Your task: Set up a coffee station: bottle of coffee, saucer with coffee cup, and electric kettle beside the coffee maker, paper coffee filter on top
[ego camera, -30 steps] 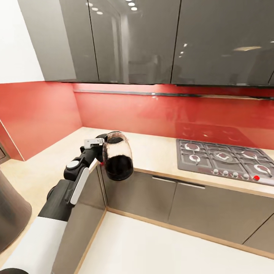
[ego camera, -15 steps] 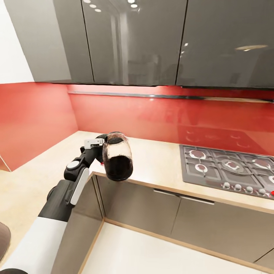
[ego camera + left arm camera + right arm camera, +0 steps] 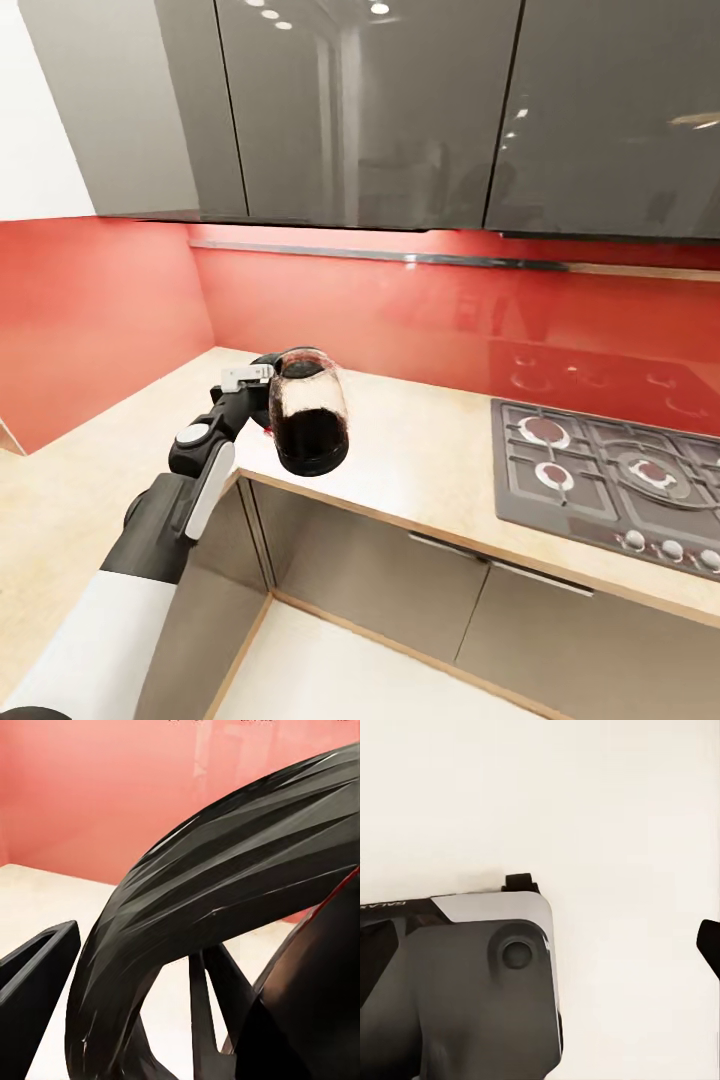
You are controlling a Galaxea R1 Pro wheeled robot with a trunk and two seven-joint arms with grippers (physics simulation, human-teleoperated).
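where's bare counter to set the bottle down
Bare countertop runs between the held bottle of coffee and the stove, back to the red wall. The counter's left leg beside the left arm is bare too. The stove side is crowded with burners and knobs.

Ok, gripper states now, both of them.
Left gripper: closed on the glass coffee bottle, carried above the countertop.
Right gripper: cannot be told.

left arm: enters head view at 7 o'clock, reaches toward 1 o'clock, forearm raised | left gripper [image 3: 272, 400]: clamped on a glass jar [image 3: 308, 412] held upright | right arm: the robot's own base seen by right wrist camera
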